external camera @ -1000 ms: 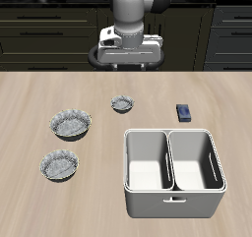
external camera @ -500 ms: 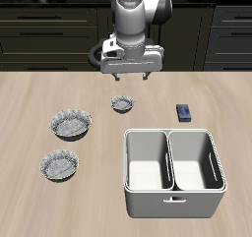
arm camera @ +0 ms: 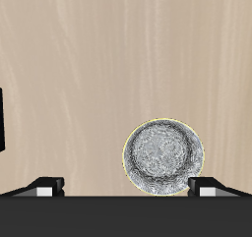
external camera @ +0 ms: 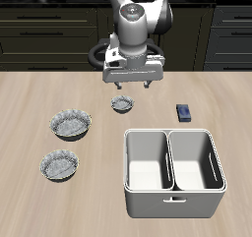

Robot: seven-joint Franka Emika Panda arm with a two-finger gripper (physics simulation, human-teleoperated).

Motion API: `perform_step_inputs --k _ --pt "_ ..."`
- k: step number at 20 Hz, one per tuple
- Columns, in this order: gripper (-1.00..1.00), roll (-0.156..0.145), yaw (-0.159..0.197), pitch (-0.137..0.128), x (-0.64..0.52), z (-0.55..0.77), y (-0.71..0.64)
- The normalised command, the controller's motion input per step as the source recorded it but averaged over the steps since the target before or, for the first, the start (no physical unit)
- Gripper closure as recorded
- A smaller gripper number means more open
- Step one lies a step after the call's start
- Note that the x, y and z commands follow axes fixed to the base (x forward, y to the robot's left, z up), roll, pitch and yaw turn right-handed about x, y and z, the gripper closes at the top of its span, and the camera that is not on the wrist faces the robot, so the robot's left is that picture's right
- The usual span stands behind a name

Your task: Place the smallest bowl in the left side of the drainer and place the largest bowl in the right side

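Smallest bowl (external camera: 122,104) sat alone on the surface (external camera: 39,202) in the exterior view, toward the back, with nothing touching it. The gripper (external camera: 132,84) hung just above and slightly behind it, its two fingers pointing down and spread apart with nothing between them. The drainer (external camera: 172,207) stood nearer the front edge, both of its deep compartments holding nothing. The largest bowl (external camera: 72,124) lay well apart from the drainer on the far side of the small one, and a similar, slightly smaller bowl (external camera: 59,165) lay just in front of it, nearer the front edge. A small dark blue block (external camera: 184,112) rested behind the drainer, beside the smallest bowl but well clear of it.

In the wrist view, the smallest bowl (arm camera: 163,156) showed upright with its speckled inside and smooth rim facing the camera, resting on pale wood-grain surface (arm camera: 108,64). The two fingertips (arm camera: 44,186) stood wide apart at the frame's edge, one to each side; the bowl lay between them but closer to one fingertip, touching neither. A dark object cut off at the frame's edge could not be identified.
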Motion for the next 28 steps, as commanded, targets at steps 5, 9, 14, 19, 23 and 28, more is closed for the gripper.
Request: perform_step_inputs --k 5,9,14,19,23,28 --pt "-1.0 0.006 0.004 0.011 0.02 -0.25 0.04" --pt "-1.0 -0.006 0.019 0.013 0.04 -0.28 0.02" --pt "-1.0 0.005 0.011 0.019 0.01 -0.23 0.03" --pt "-1.0 0.012 -0.018 0.051 0.02 -0.29 0.06" --pt "-1.0 0.001 -0.016 0.017 0.01 -0.12 -0.01" --pt "-1.0 0.011 -0.015 0.052 -0.01 -0.26 0.01"
